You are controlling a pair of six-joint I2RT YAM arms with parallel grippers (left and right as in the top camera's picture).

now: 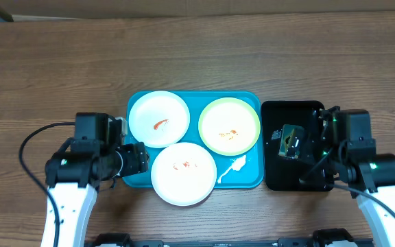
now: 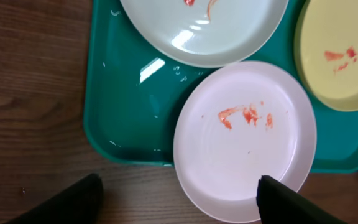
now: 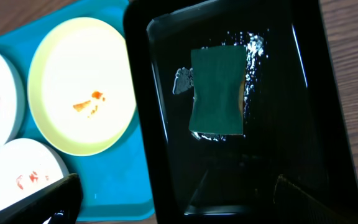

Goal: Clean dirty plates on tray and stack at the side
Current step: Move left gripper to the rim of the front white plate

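meanwhile, on the blue tray (image 1: 193,103), one white plate (image 1: 158,119) lay far left, the yellow-green plate (image 1: 229,125) far right, and the second white plate (image 1: 184,173) nearest, overhanging the near rim. the left hand (image 2: 179,183) hovered wide and empty at that overhanging edge. the right hand (image 3: 178,180), also wide, hung over a black tray (image 3: 303,124) holding a green sponge (image 3: 216,90).

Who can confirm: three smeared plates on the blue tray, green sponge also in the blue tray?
One error: the right wrist view shows the green sponge lying in the black tray, not the blue tray. The three smeared plates are on the blue tray.
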